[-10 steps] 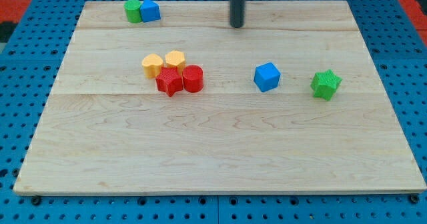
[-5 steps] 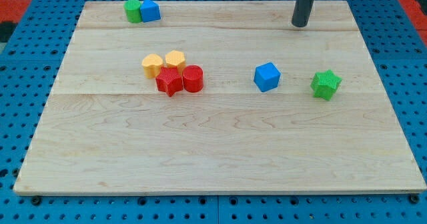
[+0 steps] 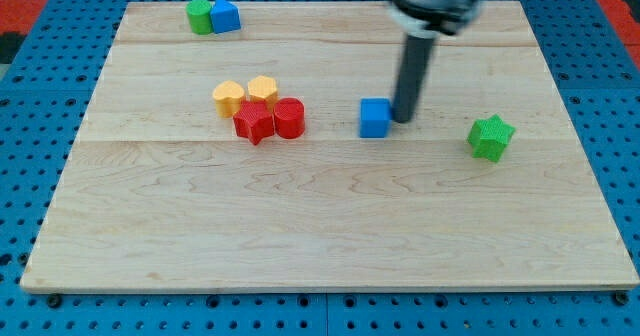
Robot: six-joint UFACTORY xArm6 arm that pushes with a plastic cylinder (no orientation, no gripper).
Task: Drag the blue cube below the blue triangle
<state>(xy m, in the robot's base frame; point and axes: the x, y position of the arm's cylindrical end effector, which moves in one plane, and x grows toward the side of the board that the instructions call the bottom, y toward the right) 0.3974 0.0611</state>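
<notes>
Wooden board point(image 3: 330, 226) on blue pegboard: I have no jaws, only my tip point(image 3: 404, 119), touching the blue cube point(image 3: 375, 118) just to its left; blue triangle point(image 3: 226, 16) far up-left.

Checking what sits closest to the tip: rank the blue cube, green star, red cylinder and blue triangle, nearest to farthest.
From my tip:
1. blue cube, touching, on its left.
2. green star, to the right.
3. red cylinder, to the left.
4. blue triangle, top left.

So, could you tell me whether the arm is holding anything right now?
Nothing is held. My tip only presses against the blue cube on its right side, as seen in the view.
</notes>
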